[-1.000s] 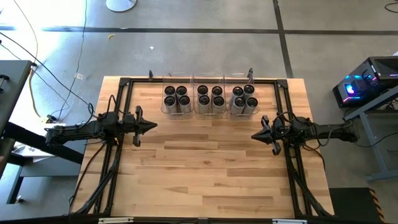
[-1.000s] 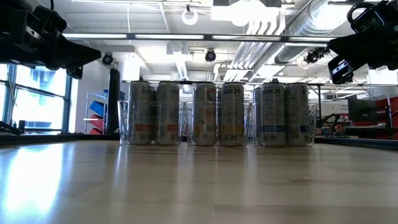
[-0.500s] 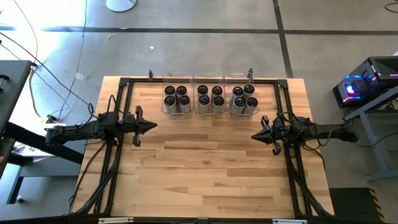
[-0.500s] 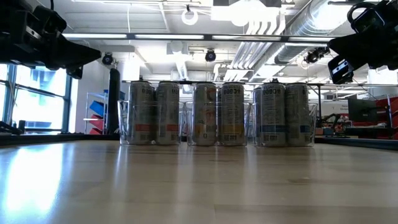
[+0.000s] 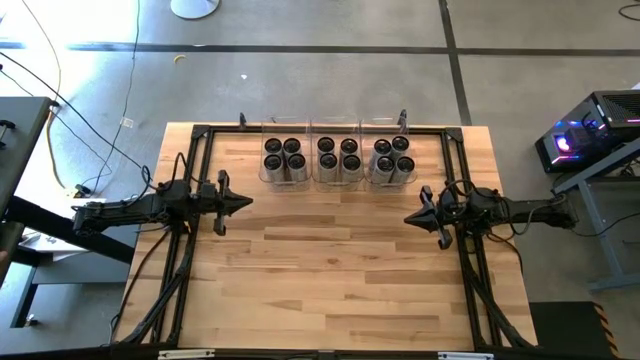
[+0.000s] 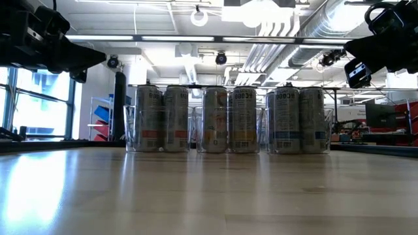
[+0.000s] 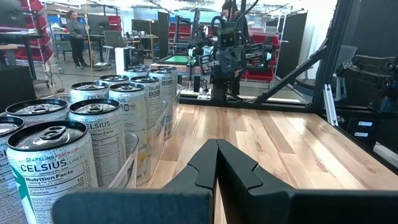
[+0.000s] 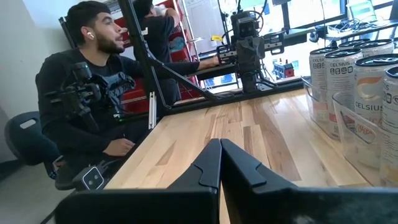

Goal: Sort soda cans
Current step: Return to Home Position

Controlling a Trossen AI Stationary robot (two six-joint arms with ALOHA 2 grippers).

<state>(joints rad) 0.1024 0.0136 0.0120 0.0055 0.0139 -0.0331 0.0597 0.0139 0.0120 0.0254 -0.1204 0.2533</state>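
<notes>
Counter (image 5: pixel 330 270): arms sit at opposite side edges.

Three clear bins (image 5: pixel 335 127): a row along the far edge, side by side and well apart from both arms. Judged the final layout.

Soda cans (image 5: pixel 349 163): four upright in each bin, twelve in all. The low view shows different label colours from bin to bin, so the sort looks complete.

Left tool (image 5: pixel 240 202), right tool (image 5: pixel 412 216): both raised above the counter and pointing inward, fingers pressed together, holding nothing. Consistent with homing.
</notes>
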